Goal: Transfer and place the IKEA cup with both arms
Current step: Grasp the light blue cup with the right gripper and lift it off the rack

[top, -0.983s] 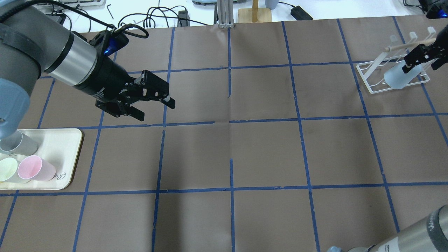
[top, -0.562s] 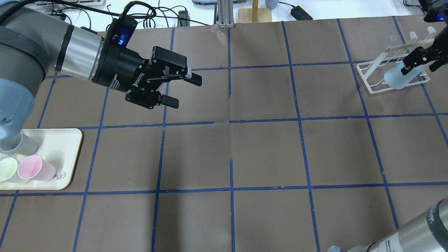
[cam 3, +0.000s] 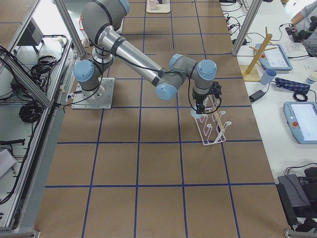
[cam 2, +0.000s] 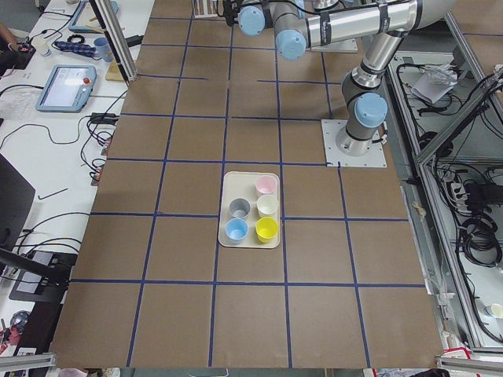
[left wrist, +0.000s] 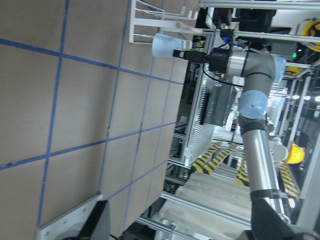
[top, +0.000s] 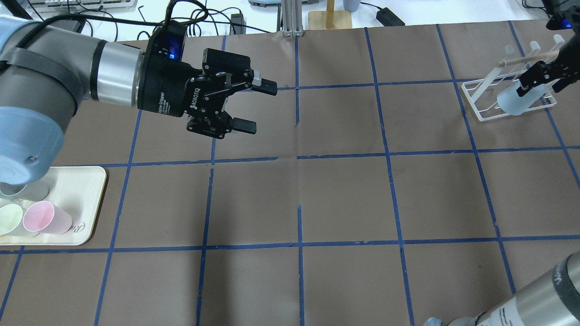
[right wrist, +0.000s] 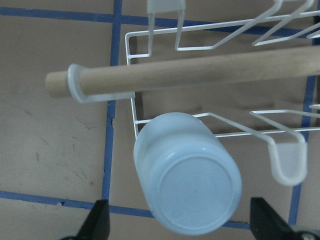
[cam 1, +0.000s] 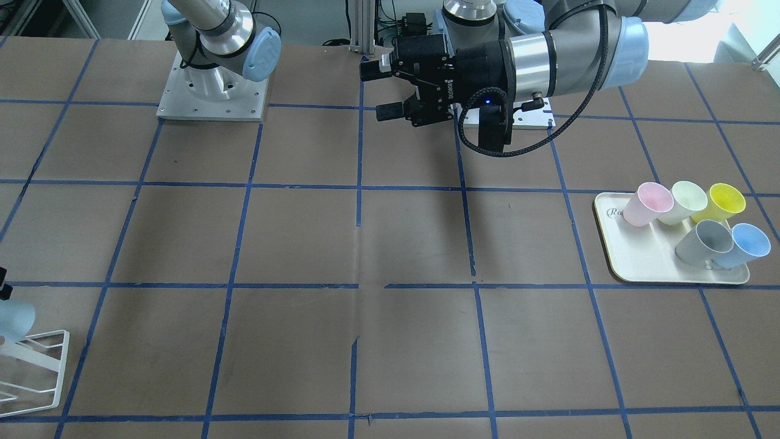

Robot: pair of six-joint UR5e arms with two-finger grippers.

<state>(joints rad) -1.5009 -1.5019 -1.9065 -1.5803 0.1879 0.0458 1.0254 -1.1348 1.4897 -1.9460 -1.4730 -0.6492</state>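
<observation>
Pale-blue plastic is spotted at the rack (right wrist: 210, 70). The cup (right wrist: 187, 190) is seen tilted there, apparently hung on a peg, base toward the wrist camera, at the robot's right end of the worktop (top: 344, 199). The right hand (top: 543, 81) is spread wide either side of it, and no contact is seen. The left hand (top: 256, 106) is held wide too, empty, above mid-worktop. Handover and placing are judged still to come; the right hand looks to be about to close on the cup. A blue twin (cam 1: 746, 244) is parked on the tray (cam 1: 646, 268).
</observation>
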